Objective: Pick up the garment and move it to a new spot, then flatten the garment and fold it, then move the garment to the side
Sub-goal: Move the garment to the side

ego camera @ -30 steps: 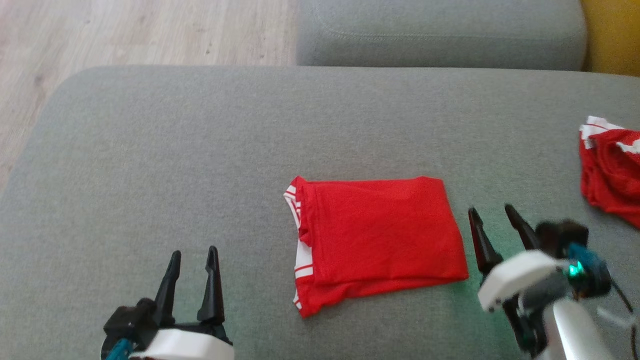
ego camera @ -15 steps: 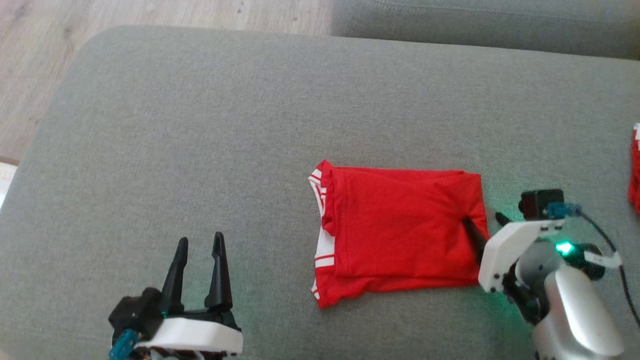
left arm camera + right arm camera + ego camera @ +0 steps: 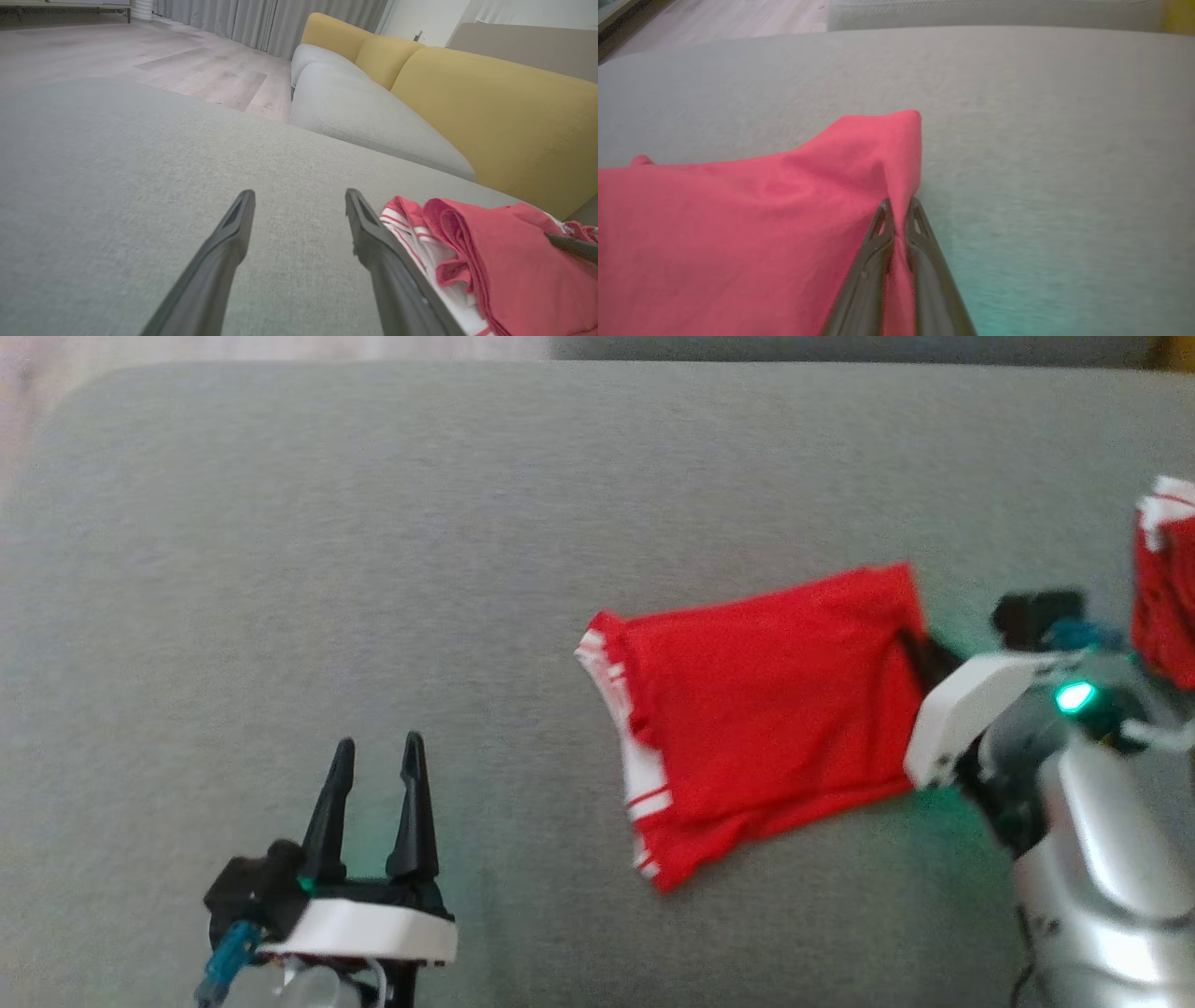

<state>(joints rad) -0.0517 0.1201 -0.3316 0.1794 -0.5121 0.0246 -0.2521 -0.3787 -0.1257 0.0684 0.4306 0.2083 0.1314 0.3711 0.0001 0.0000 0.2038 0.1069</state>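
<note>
At the right of the head view, the right gripper (image 3: 922, 651) pinches the folded red garment (image 3: 775, 709) by its right edge, fingers pressed together on cloth. The garment lies centre-right on the grey cushion (image 3: 373, 523). That arm's pale forearm slants in from the lower right. At lower left, the left gripper (image 3: 378, 761) points up-frame, its 2 fingers spread and empty. Another red cloth (image 3: 1162, 588) is cut off at the right edge.

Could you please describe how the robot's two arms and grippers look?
Both grippers have two long, black, tapering jaws on a white housing. The left gripper carries a teal connector at its base. The right gripper has a glowing green light and a black box on its wrist. Its forearm is glossy silver-grey.
</note>
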